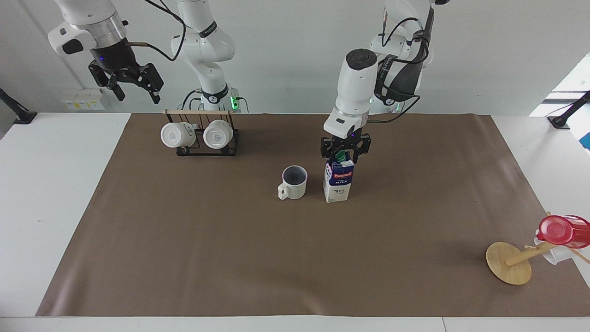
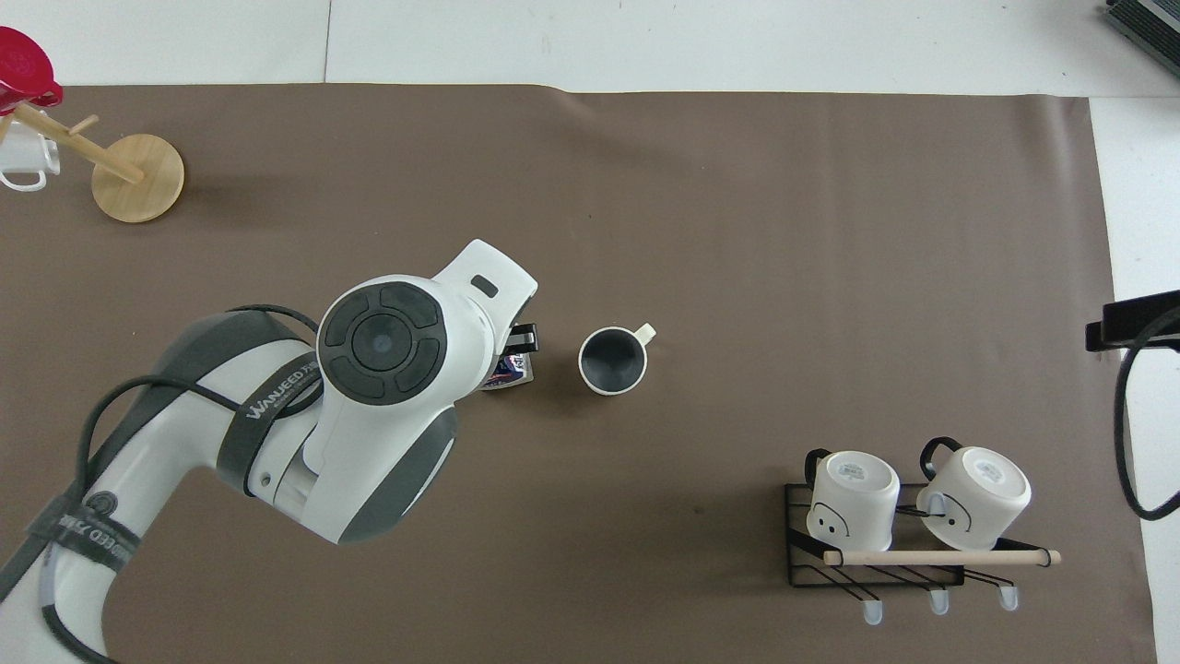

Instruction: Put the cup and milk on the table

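The left gripper (image 1: 344, 153) hangs directly over the milk (image 1: 338, 180), its fingers spread to either side of the green cap (image 1: 340, 157) at the carton's top — released, not clamping it. The carton stands upright on the brown sheet (image 1: 230, 249), straight beneath the tool. In the overhead view the left arm's wrist covers most of it; only a corner of the milk (image 2: 513, 371) and one black finger (image 2: 522, 339) show past the white housing.

The cup (image 1: 293, 182) stands upright just beside the milk, toward the right arm's end of the table (image 1: 50, 193), mouth up, dark inside showing, not touching the carton. From above, the cup (image 2: 612, 360) has its handle turned away from the robots. It sits below and to one side of the left gripper, clear of the fingers.

The right gripper (image 1: 134, 86) waits high in the air with its fingers spread and nothing between them, over the table edge near the mug rack (image 1: 206, 138). Two white mugs (image 1: 177, 134) hang on that rack on their sides — well apart from the left gripper.

At the left arm's end, a wooden stand (image 1: 509, 263) stands upright with a red-topped cup (image 1: 563, 230) on its peg, well away from both tools.
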`<state>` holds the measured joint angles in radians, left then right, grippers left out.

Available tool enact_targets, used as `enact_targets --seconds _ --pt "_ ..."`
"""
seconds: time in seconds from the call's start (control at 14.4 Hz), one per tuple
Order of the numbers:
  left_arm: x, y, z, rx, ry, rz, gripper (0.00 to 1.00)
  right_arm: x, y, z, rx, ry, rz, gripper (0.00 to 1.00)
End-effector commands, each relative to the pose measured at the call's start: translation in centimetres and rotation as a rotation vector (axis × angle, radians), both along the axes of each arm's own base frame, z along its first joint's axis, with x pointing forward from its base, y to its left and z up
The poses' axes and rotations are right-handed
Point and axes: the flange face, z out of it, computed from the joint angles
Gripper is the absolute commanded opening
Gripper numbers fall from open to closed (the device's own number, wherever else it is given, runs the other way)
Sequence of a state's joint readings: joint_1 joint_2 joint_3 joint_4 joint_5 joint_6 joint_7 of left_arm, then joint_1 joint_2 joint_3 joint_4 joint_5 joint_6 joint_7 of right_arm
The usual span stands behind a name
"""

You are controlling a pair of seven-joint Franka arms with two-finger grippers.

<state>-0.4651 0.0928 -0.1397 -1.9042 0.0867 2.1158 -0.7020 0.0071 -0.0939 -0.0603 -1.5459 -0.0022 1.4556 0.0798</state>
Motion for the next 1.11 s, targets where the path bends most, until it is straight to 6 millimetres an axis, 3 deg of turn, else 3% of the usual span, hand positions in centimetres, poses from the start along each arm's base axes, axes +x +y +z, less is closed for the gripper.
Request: enact_targets --seconds 0.0,0.35,0.7,1.04 --pt "0.3 -0.2 1.6 0.001 -0.02 -0.006 1.0 -0.3 -0.1 0.1 0.001 0.003 0.018 1.0" --pt "2.6 2.4 7.5 -0.041 0.015 0.082 1.0 -0.3 0.0 0.1 0.001 0.003 0.02 1.0" --pt "3.2 5.7 10.7 0.01 0.06 0.073 1.0 -0.3 -0.1 0.1 0.001 0.003 0.018 1.0" --pt "4.1 12.5 14.5 0.05 0.092 -0.041 1.0 -0.3 0.0 0.1 0.001 0.003 0.02 1.0"
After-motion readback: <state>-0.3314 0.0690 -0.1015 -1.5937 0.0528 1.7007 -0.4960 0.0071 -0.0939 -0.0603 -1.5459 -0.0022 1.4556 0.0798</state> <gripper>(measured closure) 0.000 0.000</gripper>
